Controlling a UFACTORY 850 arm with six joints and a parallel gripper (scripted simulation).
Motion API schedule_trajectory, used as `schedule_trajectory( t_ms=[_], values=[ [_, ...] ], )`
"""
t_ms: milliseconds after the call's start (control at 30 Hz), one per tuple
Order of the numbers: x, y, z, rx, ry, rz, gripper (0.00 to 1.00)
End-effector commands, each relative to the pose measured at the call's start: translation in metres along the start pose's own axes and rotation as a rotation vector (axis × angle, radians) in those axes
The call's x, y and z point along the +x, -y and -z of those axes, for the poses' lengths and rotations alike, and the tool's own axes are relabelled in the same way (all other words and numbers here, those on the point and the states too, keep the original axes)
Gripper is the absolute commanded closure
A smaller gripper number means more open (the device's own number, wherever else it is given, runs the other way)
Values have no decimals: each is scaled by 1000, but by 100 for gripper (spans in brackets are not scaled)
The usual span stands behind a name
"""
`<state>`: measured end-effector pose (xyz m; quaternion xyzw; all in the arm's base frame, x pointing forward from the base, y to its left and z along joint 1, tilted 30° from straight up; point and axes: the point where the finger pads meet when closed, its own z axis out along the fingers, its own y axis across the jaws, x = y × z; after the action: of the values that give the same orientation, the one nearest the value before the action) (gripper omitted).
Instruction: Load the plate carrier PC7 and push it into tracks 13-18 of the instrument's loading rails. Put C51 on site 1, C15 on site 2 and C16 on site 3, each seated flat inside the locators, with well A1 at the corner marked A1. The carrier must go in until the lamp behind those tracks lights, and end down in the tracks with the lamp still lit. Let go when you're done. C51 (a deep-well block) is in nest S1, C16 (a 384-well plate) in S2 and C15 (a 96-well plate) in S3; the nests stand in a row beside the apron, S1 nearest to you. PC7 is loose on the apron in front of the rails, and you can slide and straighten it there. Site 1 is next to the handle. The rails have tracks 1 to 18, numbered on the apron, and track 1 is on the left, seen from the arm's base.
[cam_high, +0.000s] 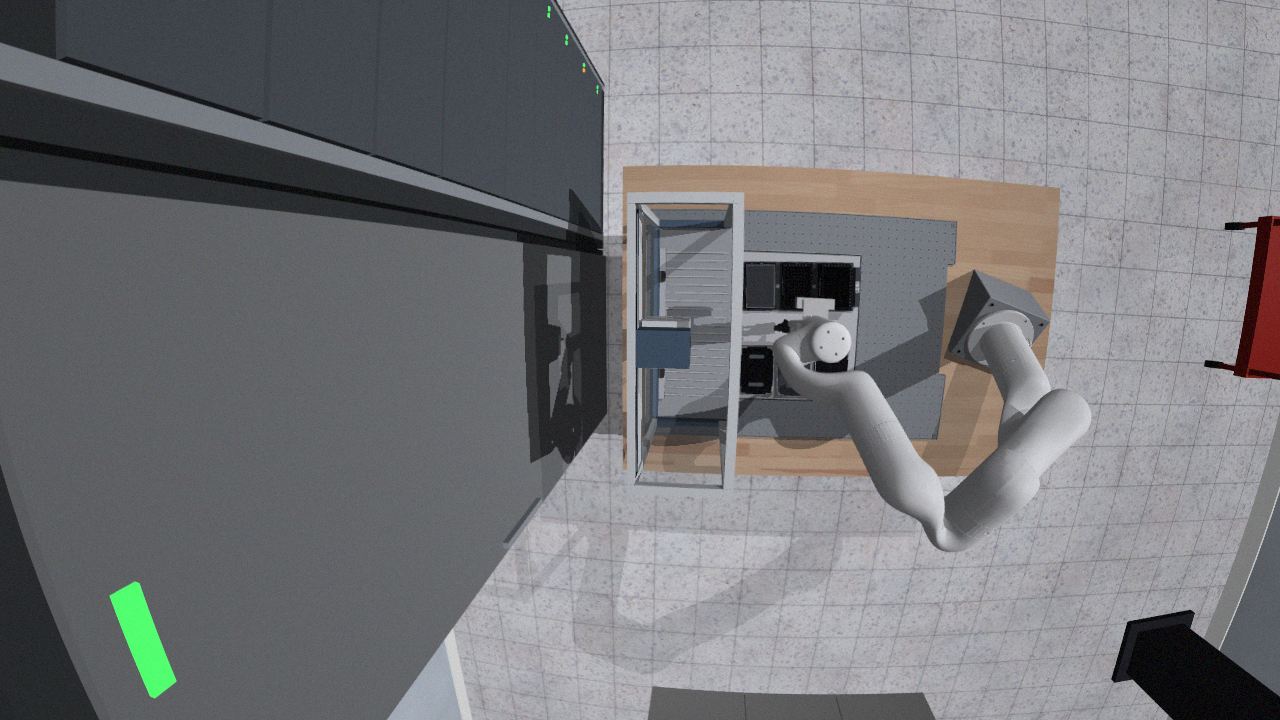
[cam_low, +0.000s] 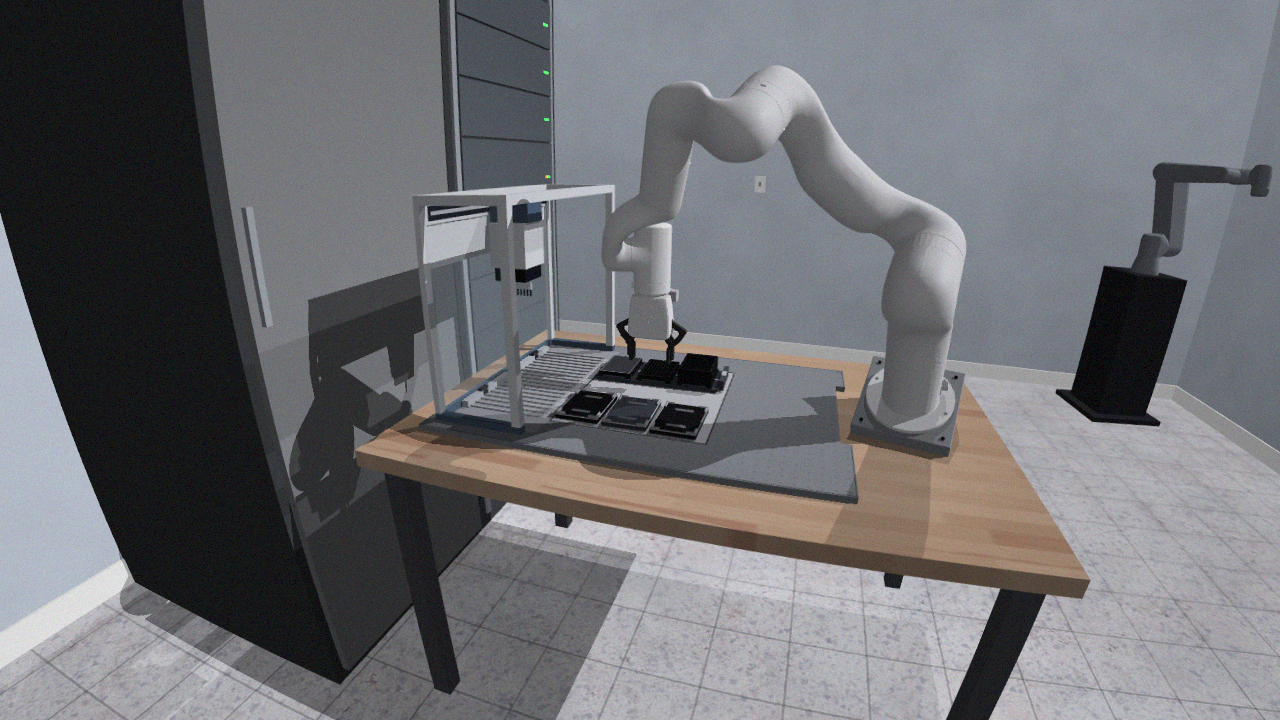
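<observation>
Right now I am watching the gripper [cam_low: 650, 342] hanging with its fingers spread fully apart and nothing between them, pointing straight down just above the far row of dark plates on the bench [cam_low: 904, 523]. That far row [cam_low: 662, 368] is showing three dark items side by side on the light apron [cam_low: 716, 407], and the tallest block [cam_low: 699, 368] is sitting at its right end in the exterior view; I am taking it for the deep-well block C51, though no labels are readable. The near row [cam_low: 631, 412] is also showing three dark rectangles in a line, and I cannot tell from here which row is the carrier PC7 and which is the nests. Both rows are lying in front of the ribbed loading rails [cam_low: 550, 371], which are sitting under the white instrument frame [cam_low: 512, 295] at the left end of the bench. From the top view the wrist [cam_high: 830, 341] is covering part of one row, with the gripper fingers [cam_high: 783, 326] poking out between the two rows. The arm's base [cam_low: 947, 445] is standing well apart, at the right end of the grey mat [cam_low: 787, 456].
</observation>
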<state>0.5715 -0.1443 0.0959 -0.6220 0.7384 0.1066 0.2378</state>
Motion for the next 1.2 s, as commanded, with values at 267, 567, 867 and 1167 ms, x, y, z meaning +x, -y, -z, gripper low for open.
schedule_trajectory(
  t_ms=[267, 567, 867, 1167],
  values=[
    [0, 1, -19, 2, 0, 1, 0],
    [0, 1, -31, 2, 0, 1, 0],
    [0, 1, -46, 2, 0, 1, 0],
    [0, 1, -56, 2, 0, 1, 0]
  ],
)
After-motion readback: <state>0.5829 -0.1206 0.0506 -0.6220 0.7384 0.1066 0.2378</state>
